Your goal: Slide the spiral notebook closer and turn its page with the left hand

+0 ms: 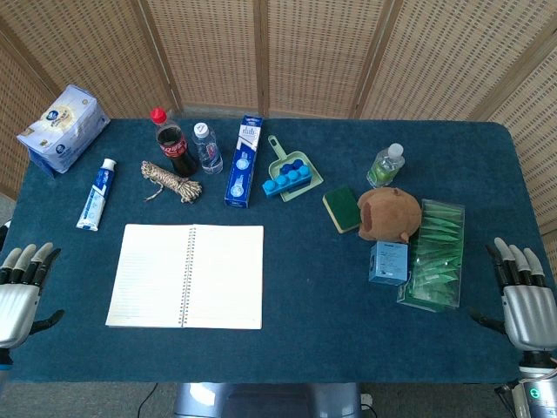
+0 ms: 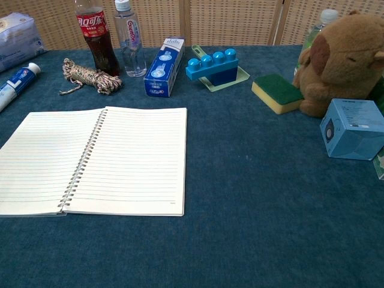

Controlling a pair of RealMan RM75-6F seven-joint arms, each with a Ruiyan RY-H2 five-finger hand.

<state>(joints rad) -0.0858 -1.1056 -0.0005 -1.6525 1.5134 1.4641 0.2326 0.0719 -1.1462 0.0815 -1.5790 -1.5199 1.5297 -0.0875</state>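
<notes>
One spiral notebook [image 1: 185, 276], three bottles [image 1: 174, 142], two hands [image 1: 19, 300], one sponge [image 1: 342, 209]

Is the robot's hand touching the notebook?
No, the left hand hangs at the table's left edge and the right hand at the right edge, both apart from the open notebook.

We seem to face a staged test bench: woven screens [image 1: 261, 52] stand beyond our hands, around a blue-felt table [image 1: 331, 305] of assorted household goods.
</notes>
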